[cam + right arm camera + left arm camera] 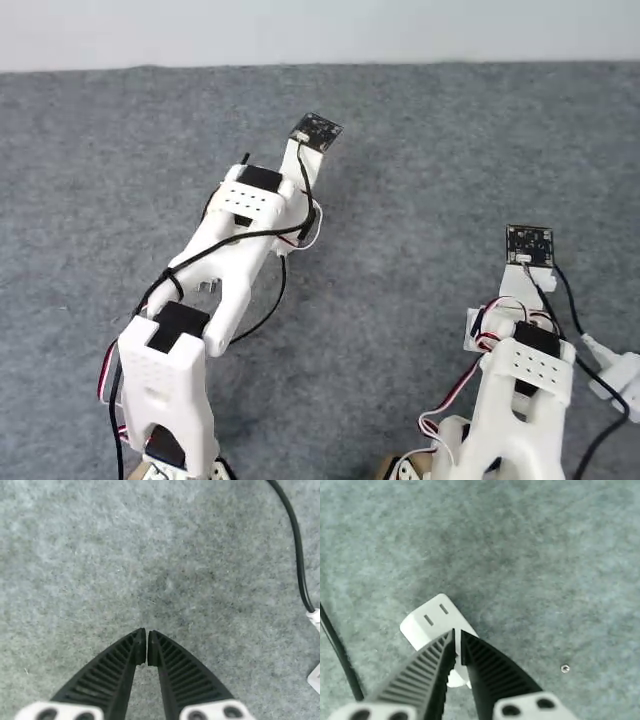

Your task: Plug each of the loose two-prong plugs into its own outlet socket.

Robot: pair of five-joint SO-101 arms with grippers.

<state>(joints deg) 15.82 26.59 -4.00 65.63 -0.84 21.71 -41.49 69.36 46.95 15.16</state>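
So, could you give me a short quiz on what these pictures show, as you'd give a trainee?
1. True or false: the white outlet socket under the left gripper has a plug in its slots.
2. What lies below the right gripper? A: bare wood. B: grey mat. C: a metal tray.
3. Fill in: the socket's face shows ___ slots.

Key: 1 false, both slots are empty; 2 B; 3 two.
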